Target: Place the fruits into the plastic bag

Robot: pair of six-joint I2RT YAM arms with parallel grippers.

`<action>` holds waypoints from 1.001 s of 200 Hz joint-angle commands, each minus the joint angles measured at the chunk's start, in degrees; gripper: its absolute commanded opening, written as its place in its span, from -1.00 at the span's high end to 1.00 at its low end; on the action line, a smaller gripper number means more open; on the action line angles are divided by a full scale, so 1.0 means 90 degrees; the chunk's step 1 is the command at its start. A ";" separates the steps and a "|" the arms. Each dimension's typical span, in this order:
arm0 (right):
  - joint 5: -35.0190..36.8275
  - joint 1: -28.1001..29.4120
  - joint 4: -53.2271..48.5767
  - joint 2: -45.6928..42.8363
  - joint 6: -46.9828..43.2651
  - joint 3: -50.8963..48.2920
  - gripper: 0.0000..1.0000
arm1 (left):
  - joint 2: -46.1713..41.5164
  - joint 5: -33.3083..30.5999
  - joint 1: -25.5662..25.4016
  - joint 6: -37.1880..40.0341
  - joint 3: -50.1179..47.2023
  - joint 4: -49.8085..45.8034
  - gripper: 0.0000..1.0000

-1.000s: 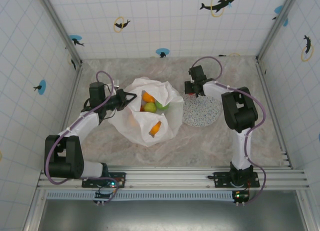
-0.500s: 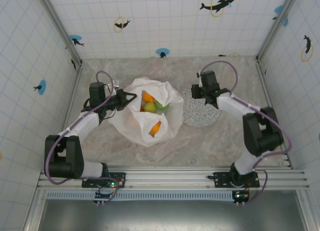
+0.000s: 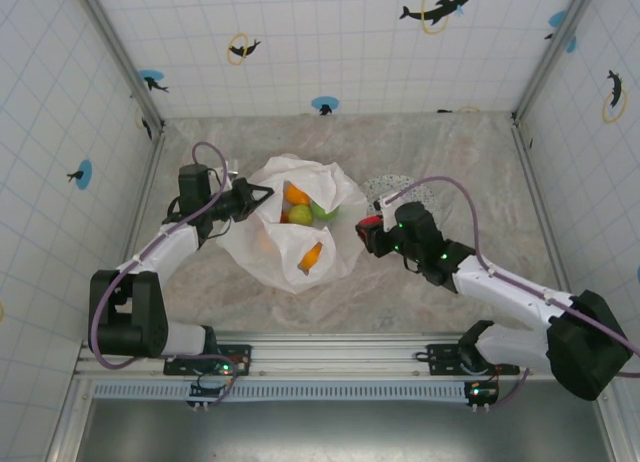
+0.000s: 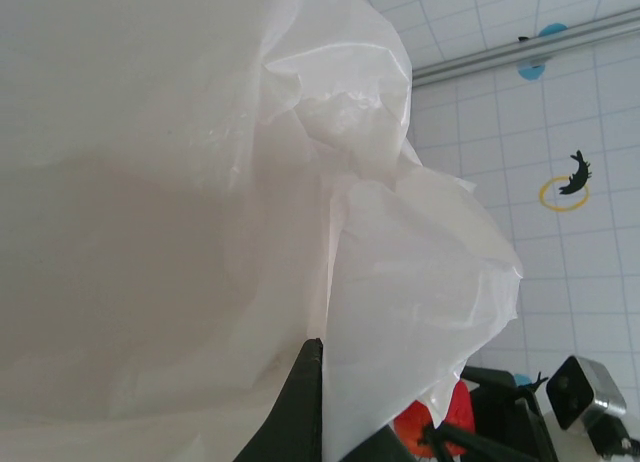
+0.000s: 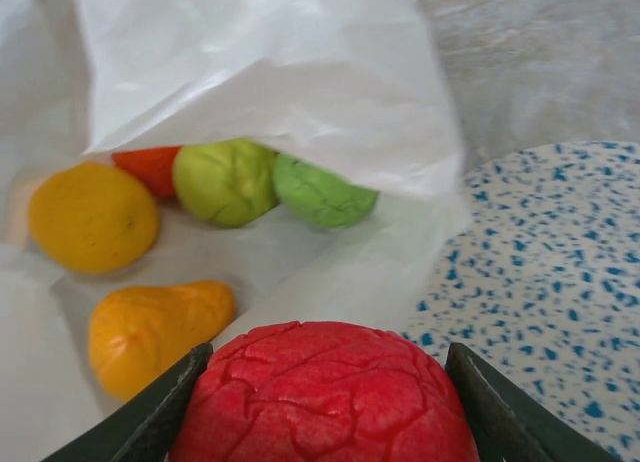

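The white plastic bag (image 3: 300, 237) lies open on the table's left-centre. My left gripper (image 3: 268, 192) is shut on the bag's left rim (image 4: 200, 182), with one dark finger (image 4: 300, 412) against the film. Inside the bag lie two green fruits (image 5: 225, 180) (image 5: 322, 192), two orange ones (image 5: 92, 216) (image 5: 150, 332) and a partly hidden red one (image 5: 150, 165). My right gripper (image 3: 368, 227) is shut on a red fruit (image 5: 325, 392), held just at the bag's right edge above its mouth. That red fruit (image 4: 440, 422) also shows past the bag in the left wrist view.
The speckled round plate (image 3: 385, 194) lies right of the bag, partly under my right arm; its blue-flecked surface (image 5: 540, 252) is bare. Tiled walls close in the marble-patterned table on three sides.
My right arm has swung from the far side of the plate toward the near left, carrying the red fruit to the bag's right edge. The left arm and bag have not moved.
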 commanded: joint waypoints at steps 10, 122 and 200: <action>0.0060 0.0291 0.0670 0.0455 -0.0300 0.0138 -0.16 | 0.0035 0.0060 0.0053 0.0015 0.0097 -0.0103 1.00; -0.0412 0.0497 0.1929 0.2600 -0.0137 0.1197 -0.17 | 0.0026 0.0080 0.0057 0.0025 0.0110 -0.0122 1.00; -0.0150 0.0593 0.3217 0.4311 0.1096 0.2640 -0.18 | 0.0016 0.0116 0.0052 0.0015 0.0117 -0.0113 1.00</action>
